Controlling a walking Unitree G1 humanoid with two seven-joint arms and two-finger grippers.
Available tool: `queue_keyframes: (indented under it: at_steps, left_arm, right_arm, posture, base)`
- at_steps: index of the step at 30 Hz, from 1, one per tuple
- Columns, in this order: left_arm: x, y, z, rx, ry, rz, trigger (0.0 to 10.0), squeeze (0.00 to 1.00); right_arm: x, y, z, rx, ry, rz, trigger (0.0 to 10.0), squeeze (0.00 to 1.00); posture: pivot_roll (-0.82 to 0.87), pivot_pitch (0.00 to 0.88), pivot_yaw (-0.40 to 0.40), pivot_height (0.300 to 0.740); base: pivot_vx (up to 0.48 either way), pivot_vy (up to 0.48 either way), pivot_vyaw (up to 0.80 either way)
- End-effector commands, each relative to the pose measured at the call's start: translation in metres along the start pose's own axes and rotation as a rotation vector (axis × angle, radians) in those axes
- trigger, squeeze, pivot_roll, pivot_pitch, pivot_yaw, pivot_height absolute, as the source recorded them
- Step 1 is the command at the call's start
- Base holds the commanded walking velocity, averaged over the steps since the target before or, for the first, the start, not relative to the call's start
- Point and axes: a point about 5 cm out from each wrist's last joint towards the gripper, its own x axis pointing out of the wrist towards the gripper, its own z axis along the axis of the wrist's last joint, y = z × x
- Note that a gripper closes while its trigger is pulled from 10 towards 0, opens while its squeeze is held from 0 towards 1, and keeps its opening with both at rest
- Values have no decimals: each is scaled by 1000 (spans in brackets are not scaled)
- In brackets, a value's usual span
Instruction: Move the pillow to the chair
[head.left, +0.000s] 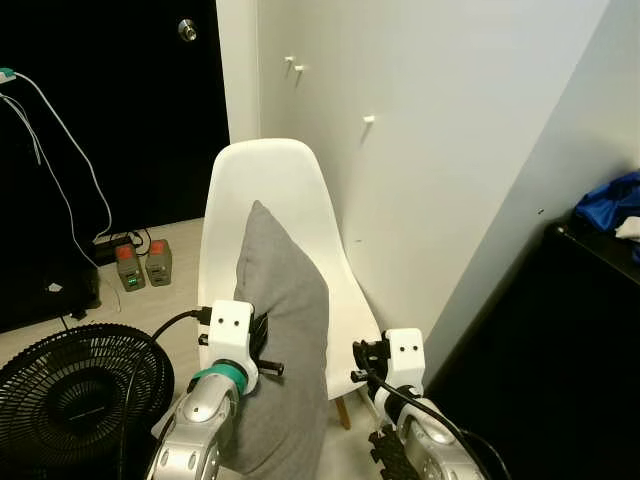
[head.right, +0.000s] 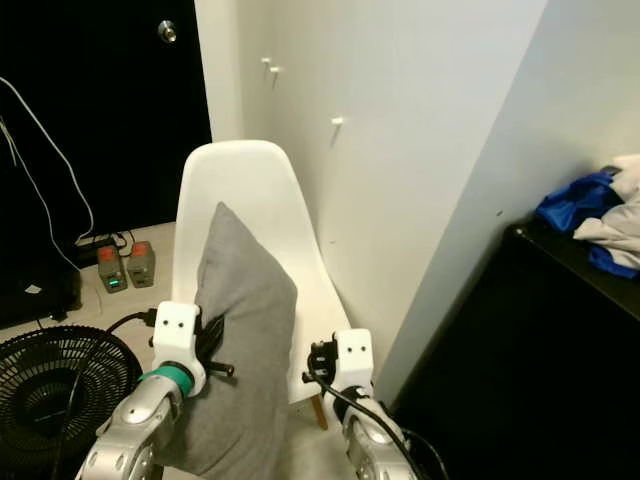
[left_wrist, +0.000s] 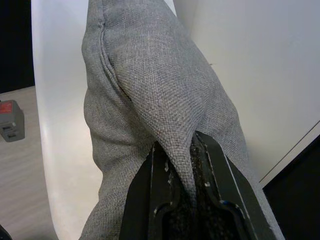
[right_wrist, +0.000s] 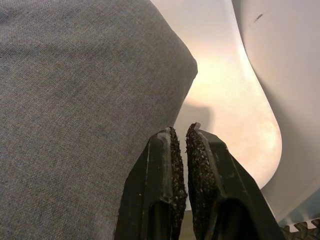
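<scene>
pillow (head.left: 285, 340): grey woven, upright, before white chair (head.left: 270, 190) | left pincer (left_wrist: 182, 155): pinching its edge | right pincer (right_wrist: 181, 137): closed, empty

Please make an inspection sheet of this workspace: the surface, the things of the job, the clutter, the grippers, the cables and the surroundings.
Surface: pale floor; no table seen.
Job's things: grey pillow held upright on edge before the white chair; whether it touches the seat, cannot tell.
Clutter: black fan on the floor at the left; two small grey devices with red tops.
Grippers: left gripper shut on a fold of the pillow; right gripper nearly shut, holding nothing, beside the pillow.
Cables: white cable hanging at the left; black cables on the floor.
Surroundings: white wall; black cabinet bearing blue and white cloth.
</scene>
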Motion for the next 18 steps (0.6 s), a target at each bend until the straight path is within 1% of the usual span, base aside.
queue_keyframes:
  at_steps: [1, 2, 5, 7, 18]
  left_arm:
    - [4, -4, 16, 4, -81, -19, 10000, 0]
    - [4, -4, 16, 4, -84, -19, 10000, 0]
    - [5, -4, 17, 1, -92, -19, 10000, 0]
    - [5, -4, 18, 0, -94, -20, 10000, 0]
    - [5, -4, 18, -6, -102, -20, 10000, 0]
  right_arm:
    - [0, -1, -4, 14, 13, -9, 10000, 0]
    - [0, -1, -4, 17, 13, -10, 10000, 0]
    - [1, -2, -3, 19, 12, -12, 10000, 0]
    - [1, -2, -3, 19, 13, -13, 10000, 0]
    - [1, -2, -4, 9, 17, -13, 10000, 0]
  posture:
    - [-46, 0, 19, 740]
    - [-46, 0, 19, 740]
    - [-48, 0, 18, 740]
    - [-47, 0, 18, 740]
    - [-45, 0, 20, 740]
  base:
    - [0, 0, 0]
    - [0, 0, 0]
    - [0, 0, -800]
    - [244, 0, -800]
    - [279, 0, 0]
